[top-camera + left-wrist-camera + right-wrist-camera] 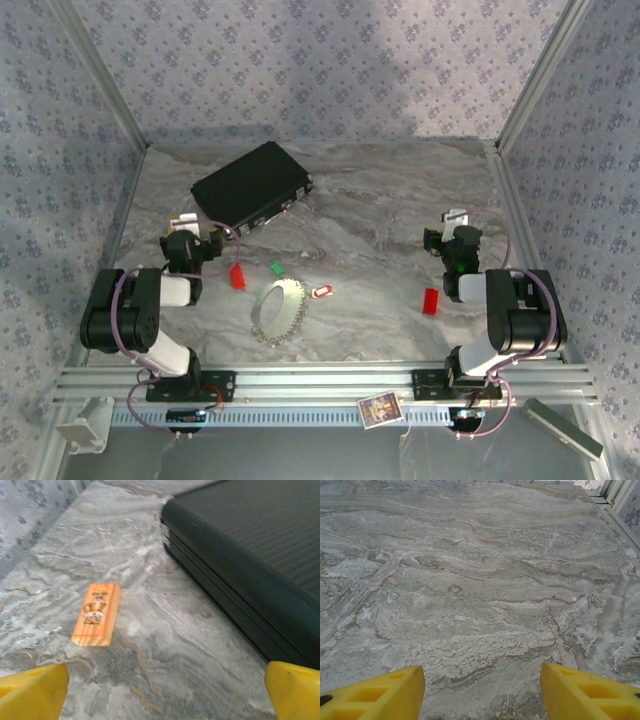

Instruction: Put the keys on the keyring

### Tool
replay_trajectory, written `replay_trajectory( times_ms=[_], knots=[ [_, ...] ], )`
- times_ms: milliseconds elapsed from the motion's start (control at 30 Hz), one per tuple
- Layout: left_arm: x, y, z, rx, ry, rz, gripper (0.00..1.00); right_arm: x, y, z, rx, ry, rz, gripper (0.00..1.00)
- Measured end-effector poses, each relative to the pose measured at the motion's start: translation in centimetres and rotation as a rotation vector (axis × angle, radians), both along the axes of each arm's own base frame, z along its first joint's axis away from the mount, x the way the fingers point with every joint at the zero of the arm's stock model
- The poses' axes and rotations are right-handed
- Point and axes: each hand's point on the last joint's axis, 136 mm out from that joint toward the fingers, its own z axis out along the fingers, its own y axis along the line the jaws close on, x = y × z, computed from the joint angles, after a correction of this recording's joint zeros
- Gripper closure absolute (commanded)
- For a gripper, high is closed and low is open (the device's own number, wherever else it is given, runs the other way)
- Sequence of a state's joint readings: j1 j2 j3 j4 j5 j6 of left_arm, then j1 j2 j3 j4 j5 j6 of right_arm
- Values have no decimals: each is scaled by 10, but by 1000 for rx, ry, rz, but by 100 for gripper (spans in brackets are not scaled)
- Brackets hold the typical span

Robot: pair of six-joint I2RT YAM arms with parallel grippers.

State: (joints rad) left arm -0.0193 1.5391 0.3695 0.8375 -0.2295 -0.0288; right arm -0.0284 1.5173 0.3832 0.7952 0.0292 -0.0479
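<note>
Keys [323, 291] are lying loose on the bench [380, 210] just beside the keyring [280, 310], none threaded yet, while the left claw [162, 695] and the right claw [480, 690] are hovering spread and empty off to either side, so the whole job is looking undone.

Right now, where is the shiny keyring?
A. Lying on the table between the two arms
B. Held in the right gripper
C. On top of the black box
A: the keyring lies on the table between the two arms, apart from the black box, and the right gripper is open over bare table.
</note>
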Motion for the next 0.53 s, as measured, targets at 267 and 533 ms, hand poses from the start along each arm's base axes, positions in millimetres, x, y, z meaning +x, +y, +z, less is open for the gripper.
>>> replay_trajectory(
  times_ms=[267,533],
  knots=[
    [2,0,2,-5,-8,10,0,0,0,0,0,2,0,36],
    [4,-3,3,-16,-8,-16,0,0,0,-1,8,2,-4,1]
  ],
)
